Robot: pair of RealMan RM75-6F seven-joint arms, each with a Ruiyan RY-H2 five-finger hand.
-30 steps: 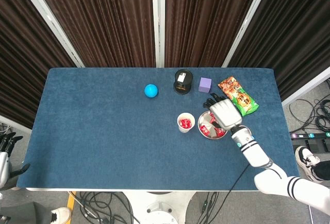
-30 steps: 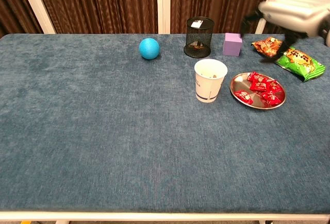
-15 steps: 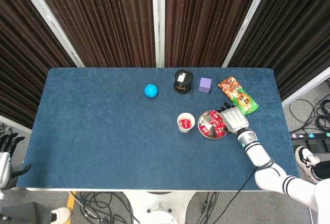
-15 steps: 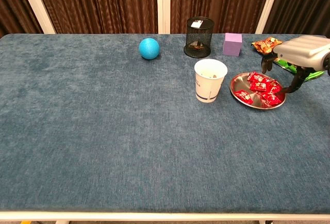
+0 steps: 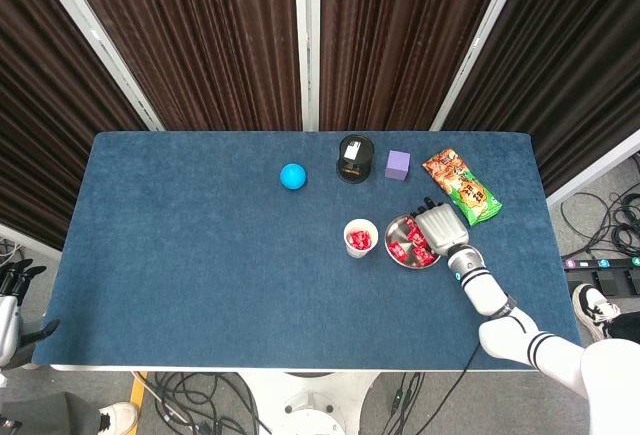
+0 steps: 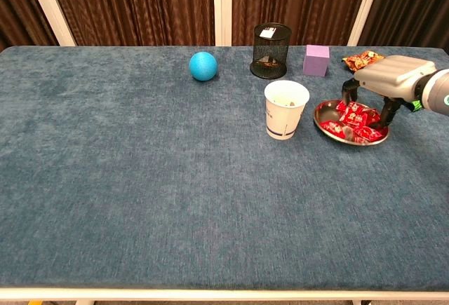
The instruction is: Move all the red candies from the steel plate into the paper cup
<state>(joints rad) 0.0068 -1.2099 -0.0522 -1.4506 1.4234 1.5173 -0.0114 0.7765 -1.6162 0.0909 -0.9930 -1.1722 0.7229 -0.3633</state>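
With its fingers spread and holding nothing, the right robot hand (image 6: 382, 84) is down among the red candies (image 6: 358, 119) on the steel plate (image 6: 324, 111), beside the paper cup (image 6: 285, 109); a clumsy grab could tip the plate.

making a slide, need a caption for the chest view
Right hand down among red candies on the steel plate, beside the paper cup.

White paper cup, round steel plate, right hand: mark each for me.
White paper cup (image 6: 284, 117), chest view, front wall.
Round steel plate (image 6: 323, 113), chest view, bare left rim.
Right hand (image 6: 384, 78), chest view, back of the hand.
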